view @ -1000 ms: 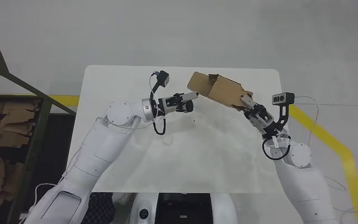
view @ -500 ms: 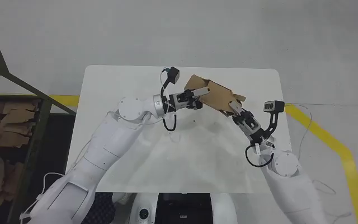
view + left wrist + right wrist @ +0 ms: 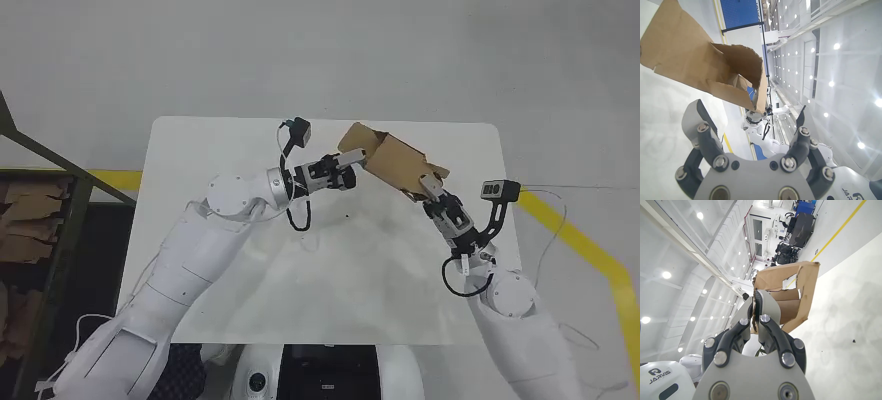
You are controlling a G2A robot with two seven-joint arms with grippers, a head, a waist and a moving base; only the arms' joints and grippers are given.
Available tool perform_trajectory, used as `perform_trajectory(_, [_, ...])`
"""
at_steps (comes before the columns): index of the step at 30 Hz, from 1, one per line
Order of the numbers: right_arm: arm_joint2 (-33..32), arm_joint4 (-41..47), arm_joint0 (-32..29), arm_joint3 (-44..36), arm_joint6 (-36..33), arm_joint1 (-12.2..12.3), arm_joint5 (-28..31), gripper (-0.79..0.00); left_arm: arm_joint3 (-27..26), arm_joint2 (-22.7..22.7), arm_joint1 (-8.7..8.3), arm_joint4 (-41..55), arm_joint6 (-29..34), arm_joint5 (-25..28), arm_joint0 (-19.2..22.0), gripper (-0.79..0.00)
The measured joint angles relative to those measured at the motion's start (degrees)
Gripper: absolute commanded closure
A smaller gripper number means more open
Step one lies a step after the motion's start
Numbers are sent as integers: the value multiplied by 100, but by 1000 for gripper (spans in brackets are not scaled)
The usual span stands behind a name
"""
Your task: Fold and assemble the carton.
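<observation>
Right wrist view: right gripper [image 3: 754, 299] clamps carton [image 3: 807, 289] edge.

Stood in a bright hall, with a white bench [image 3: 360, 290] on a pale grey floor [image 3: 300, 50] marked by a yellow line [image 3: 840, 228], brown cardboard [image 3: 30, 212] stacked just beside, round ceiling lights [image 3: 666, 275] overhead, a blue wall panel [image 3: 738, 13] and black office chairs [image 3: 783, 255] farther off.

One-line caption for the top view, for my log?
Right gripper, jaws shut, holds the half-open carton by one end above the table; left gripper, jaws open, sits beside the other end.
</observation>
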State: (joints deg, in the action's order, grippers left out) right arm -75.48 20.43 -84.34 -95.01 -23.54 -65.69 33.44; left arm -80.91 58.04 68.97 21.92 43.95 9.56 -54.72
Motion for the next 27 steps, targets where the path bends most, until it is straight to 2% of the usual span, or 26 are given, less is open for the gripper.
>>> perform_trajectory(8, [-72, -231, -66, -63, -167, 3, 208, 0, 71, 75, 0, -37, 48, -212, 21, -782])
perform_trajectory(10, [-93, -327, -81, -82, -115, -1, 284, 0, 74, 85, -2, -55, 81, -255, 13, -677])
perform_trajectory(12, [-108, -423, -92, -96, -53, -6, 345, 0, 76, 94, -3, -71, 94, -289, 1, -529])
perform_trajectory(15, [-133, -605, -109, -130, 58, -16, 454, 0, 96, 103, -2, -71, 101, -374, -19, -403])
perform_trajectory(21, [-199, -1266, -168, -222, 292, -28, 685, 0, 174, 68, 18, -58, 165, -572, 34, -302])
perform_trajectory(27, [-250, -2189, -248, -309, 722, -55, 845, 0, 218, 49, 40, -26, 161, -679, 73, -142])
